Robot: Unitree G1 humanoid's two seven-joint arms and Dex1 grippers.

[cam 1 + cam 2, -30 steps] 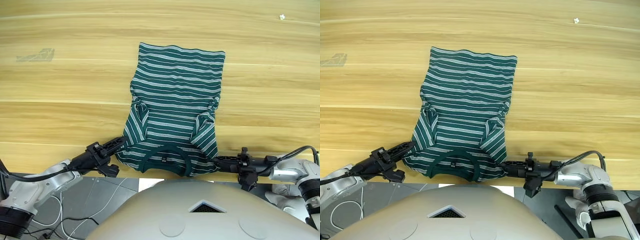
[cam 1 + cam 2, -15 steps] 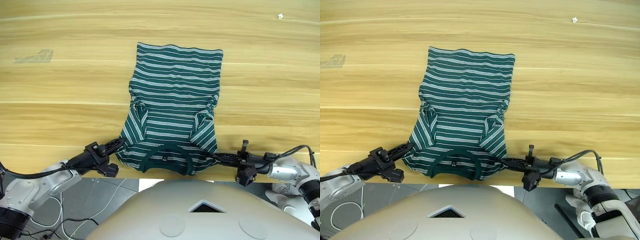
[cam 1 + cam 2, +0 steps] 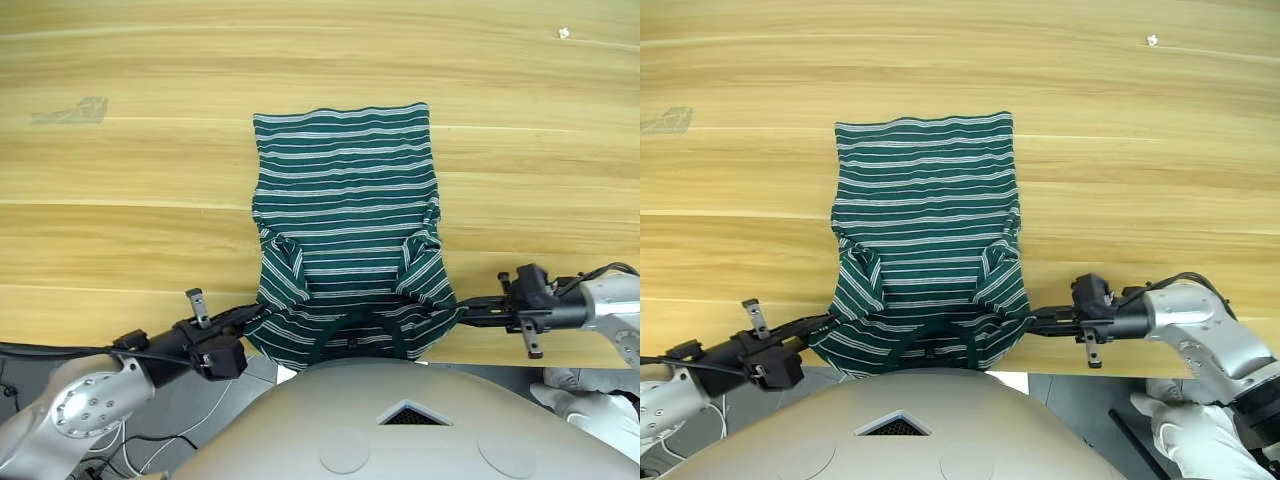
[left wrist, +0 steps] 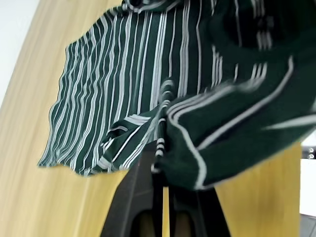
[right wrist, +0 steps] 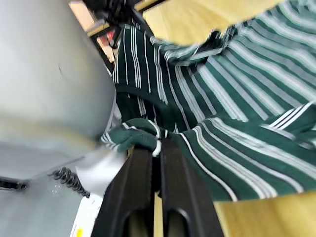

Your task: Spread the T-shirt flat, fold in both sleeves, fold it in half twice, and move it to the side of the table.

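Green striped T-shirt (image 3: 345, 210), sleeves folded; wrist close-ups: left claw (image 4: 164, 170), right claw (image 5: 159, 148) clamped on shoulders.

You have a dark green T-shirt (image 3: 345, 200) crossed by thin white stripes running in pairs, its collar band plain dark green, against a table (image 3: 120, 230) of pale honey-coloured wood with long grain lines. The left gripper (image 3: 252, 314) and right gripper (image 3: 452, 311) at the T-shirt's near corners are matte black. Left of the T-shirt sits a faint grey mark (image 3: 70, 110), and far to its right a white speck (image 3: 565, 33)
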